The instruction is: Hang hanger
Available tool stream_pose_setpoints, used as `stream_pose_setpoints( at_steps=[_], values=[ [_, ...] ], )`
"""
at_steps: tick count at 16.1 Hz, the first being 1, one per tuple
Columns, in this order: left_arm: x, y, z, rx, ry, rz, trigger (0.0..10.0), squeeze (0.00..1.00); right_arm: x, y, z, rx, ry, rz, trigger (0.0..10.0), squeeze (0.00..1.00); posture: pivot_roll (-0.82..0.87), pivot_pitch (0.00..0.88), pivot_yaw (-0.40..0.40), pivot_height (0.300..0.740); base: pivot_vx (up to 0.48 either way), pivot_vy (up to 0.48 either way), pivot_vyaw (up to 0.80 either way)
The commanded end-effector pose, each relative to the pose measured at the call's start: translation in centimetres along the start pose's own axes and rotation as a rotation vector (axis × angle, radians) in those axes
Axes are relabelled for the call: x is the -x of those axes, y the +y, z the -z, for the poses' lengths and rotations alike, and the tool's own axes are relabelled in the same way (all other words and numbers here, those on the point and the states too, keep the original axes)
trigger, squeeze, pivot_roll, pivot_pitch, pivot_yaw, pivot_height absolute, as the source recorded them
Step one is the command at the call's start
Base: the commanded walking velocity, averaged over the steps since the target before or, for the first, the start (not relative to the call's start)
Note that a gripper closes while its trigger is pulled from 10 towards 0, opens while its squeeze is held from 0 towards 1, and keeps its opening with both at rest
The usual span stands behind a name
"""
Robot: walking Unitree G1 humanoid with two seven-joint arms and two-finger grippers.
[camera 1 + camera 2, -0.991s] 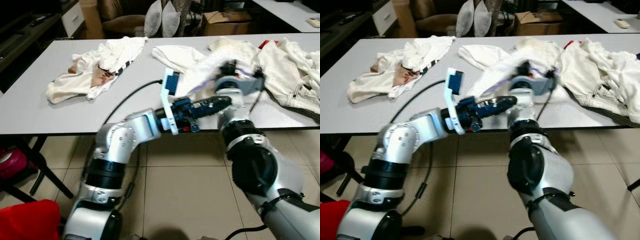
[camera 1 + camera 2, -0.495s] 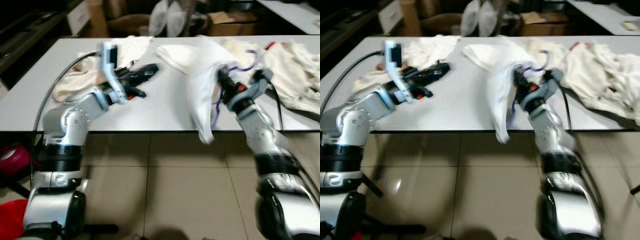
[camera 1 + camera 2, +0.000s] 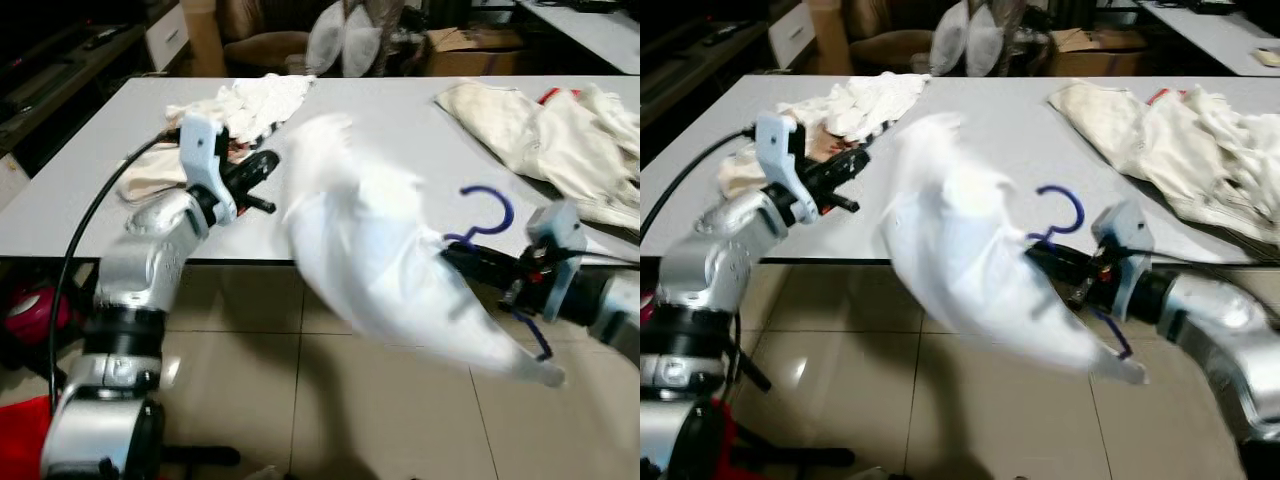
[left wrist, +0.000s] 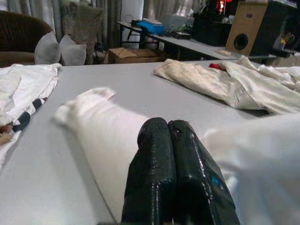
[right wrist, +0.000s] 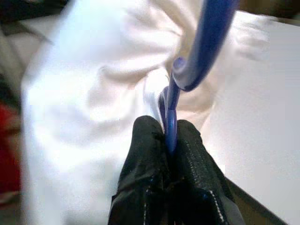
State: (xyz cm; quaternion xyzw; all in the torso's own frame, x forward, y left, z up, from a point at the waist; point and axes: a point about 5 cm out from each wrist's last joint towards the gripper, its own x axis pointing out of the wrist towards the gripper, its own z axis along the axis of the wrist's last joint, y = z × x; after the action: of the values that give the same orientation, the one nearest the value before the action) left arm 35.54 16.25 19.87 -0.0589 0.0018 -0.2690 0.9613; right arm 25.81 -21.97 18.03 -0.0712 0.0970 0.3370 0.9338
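Note:
A blue hanger (image 3: pixel 487 215) carries a white garment (image 3: pixel 380 270), blurred, hanging off the table's front edge toward the floor. My right gripper (image 3: pixel 462 258) is shut on the hanger's neck; in the right wrist view the blue hanger (image 5: pixel 197 51) rises from between the black fingers (image 5: pixel 143 154), with the white garment (image 5: pixel 89 93) behind. My left gripper (image 3: pixel 262 170) is shut with nothing in it, above the table's left side, a short way from the garment. In the left wrist view its fingers (image 4: pixel 161 164) are pressed together over the grey table (image 4: pixel 42 154).
A heap of white clothes (image 3: pixel 245 100) lies at the table's back left, another pile (image 3: pixel 550 130) at the right. Chairs, pillows and a cardboard box (image 3: pixel 470 45) stand behind the table. A red object (image 3: pixel 20 310) sits on the tiled floor at left.
My right gripper has pulled the hanger and garment toward me and to the right, off the table's front edge. The left arm has moved from near the table's middle to the left side. The camera has shifted.

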Motion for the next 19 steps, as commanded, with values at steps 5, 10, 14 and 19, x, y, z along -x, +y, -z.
stream_pose_setpoints(
  at_steps=[5,10,14,19],
  values=[
    [3.6,-1.6,4.8,-0.049,0.030,-0.097,10.0,0.00,-0.7,2.5,-0.5,-0.005,-0.200,0.283,10.0,0.00,-0.24,0.000,0.070,0.740,0.000,-0.066,0.00],
    [5.6,-2.9,6.4,-0.101,0.076,-0.135,10.0,0.00,-1.9,5.9,2.5,-0.092,-0.129,0.205,10.0,0.00,-0.21,0.000,0.049,0.740,0.000,-0.477,0.77],
    [5.8,-3.4,6.4,-0.089,0.078,-0.139,10.0,0.00,-2.0,6.3,3.1,-0.112,-0.124,0.209,10.0,0.00,-0.21,0.000,0.057,0.740,0.000,-0.480,0.80],
    [6.2,-3.9,6.7,-0.080,0.087,-0.147,10.0,0.00,-1.9,7.8,4.4,-0.116,-0.060,0.083,10.0,0.00,-0.21,0.000,0.061,0.740,0.000,-0.480,0.80]
  ],
)
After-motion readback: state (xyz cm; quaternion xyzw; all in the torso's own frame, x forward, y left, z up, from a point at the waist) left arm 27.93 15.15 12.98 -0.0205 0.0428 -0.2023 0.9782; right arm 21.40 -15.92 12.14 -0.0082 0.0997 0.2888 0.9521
